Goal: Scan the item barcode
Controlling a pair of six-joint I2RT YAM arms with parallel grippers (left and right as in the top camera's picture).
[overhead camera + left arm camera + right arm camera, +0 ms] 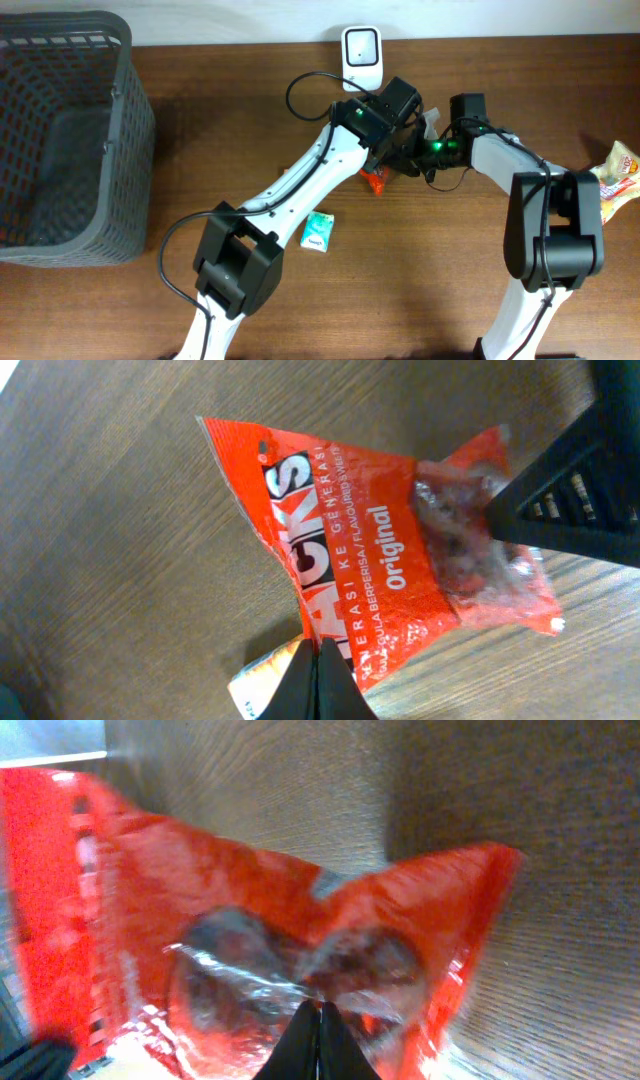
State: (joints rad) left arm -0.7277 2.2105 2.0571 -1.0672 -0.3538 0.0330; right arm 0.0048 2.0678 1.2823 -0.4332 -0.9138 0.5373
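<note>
Light, crinkly, slick-film snack pouch (pixel 380 550) sits just above bench (pixel 120 560) nr scanner (pixel 360 50), L end effector (pixel 320 660) clenched on its edge & R end effector (pixel 320 1020) on clear-window end; flat seams prob. grip best.

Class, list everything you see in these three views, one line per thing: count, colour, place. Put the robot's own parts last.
Basket: one, grey, left side of the table.
Scanner: one, white, far edge, middle.
Red packet: one, red with white lettering, held between both hands near the scanner.
Small packet: one, teal and white, lying mid-table.
Snack bag: one, yellow and white, right edge.
Table: one, brown wood.
Left hand: one, black, shut on the red packet.
Right hand: one, black, shut on the red packet.
</note>
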